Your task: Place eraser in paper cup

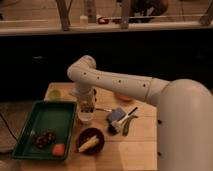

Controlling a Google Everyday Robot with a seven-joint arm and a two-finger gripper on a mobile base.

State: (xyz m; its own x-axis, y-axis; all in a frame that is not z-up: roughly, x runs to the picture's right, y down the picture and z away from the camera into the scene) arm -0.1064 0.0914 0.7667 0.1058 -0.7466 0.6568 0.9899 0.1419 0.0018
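A small white paper cup (pixel 85 117) stands on the wooden table (pixel 140 145), just right of the green tray. My gripper (pixel 86 103) hangs straight down over the cup, its tip at or just inside the cup's rim. I cannot see whether it holds anything. A blue-grey block that looks like the eraser (pixel 116 116) lies on the table to the right of the cup, apart from the gripper, with a dark brush-like piece against its lower edge.
A green tray (pixel 47 117) at the left holds dark pieces (pixel 43 140) and an orange piece (pixel 59 149). A black bowl with yellow pieces (pixel 91 140) sits in front of the cup. A green pod (pixel 128 125), an orange object (pixel 123 98) and a pale green round object (pixel 54 94) lie around.
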